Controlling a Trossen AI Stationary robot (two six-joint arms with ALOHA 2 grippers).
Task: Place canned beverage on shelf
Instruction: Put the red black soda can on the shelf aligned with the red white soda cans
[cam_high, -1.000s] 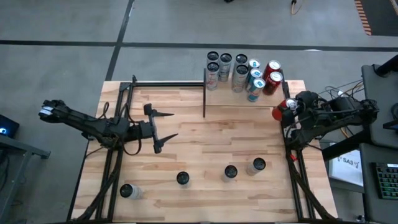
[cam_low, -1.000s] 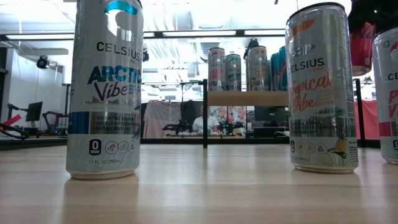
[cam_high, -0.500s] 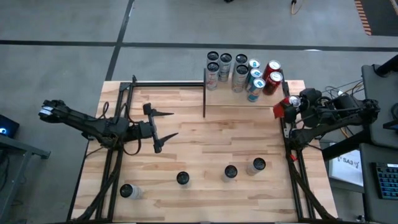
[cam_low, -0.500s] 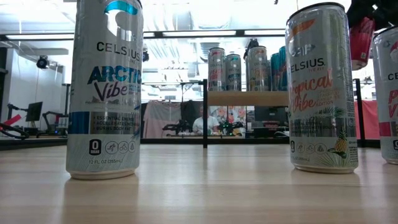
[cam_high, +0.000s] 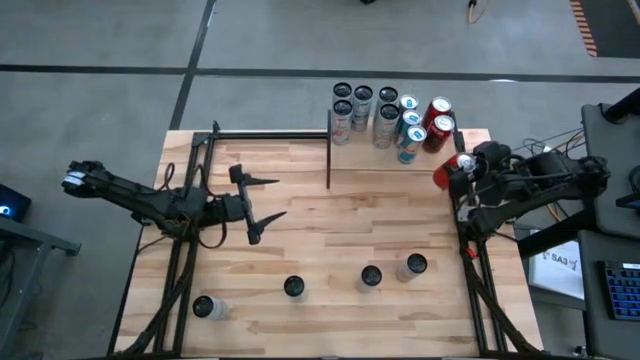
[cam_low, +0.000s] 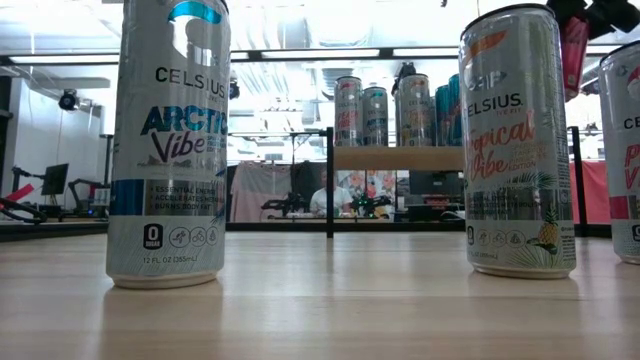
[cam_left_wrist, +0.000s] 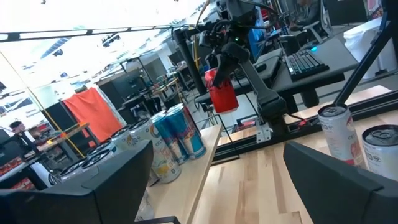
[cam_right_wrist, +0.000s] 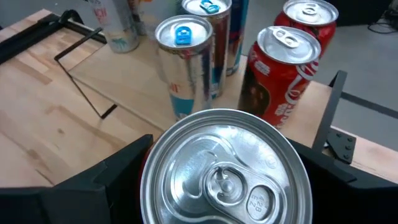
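Observation:
A red can (cam_high: 446, 173) hangs in the air at the table's right edge, with my right gripper (cam_high: 458, 172) shut on it. The right wrist view looks down on its silver top (cam_right_wrist: 224, 168); in the left wrist view the can (cam_left_wrist: 222, 93) hangs slightly tilted. The shelf (cam_high: 370, 158), a light-wood board on black posts, stands at the far edge and carries several cans (cam_high: 385, 112), two of them red (cam_right_wrist: 283, 68). My left gripper (cam_high: 280, 200) waits open over the table's left half, pointing level toward the right. My right gripper pinches the red can's upper wall (cam_right_wrist: 151, 171) just under the rim, one dark finger (cam_right_wrist: 112, 186) on each side. The fingers come from above, slanting down. The can hangs below them, slightly tilted, clear of the table.
Several cans stand on the near half of the table (cam_high: 330, 240): one at the near left (cam_high: 205, 306), one in the middle (cam_high: 293, 287), two right of it (cam_high: 371, 277) (cam_high: 413, 266). A black frame (cam_high: 260, 136) runs along the far left edge.
My right gripper has risen with the red can, which stays clear of the table and shows higher in the low view. My left arm has kept still.

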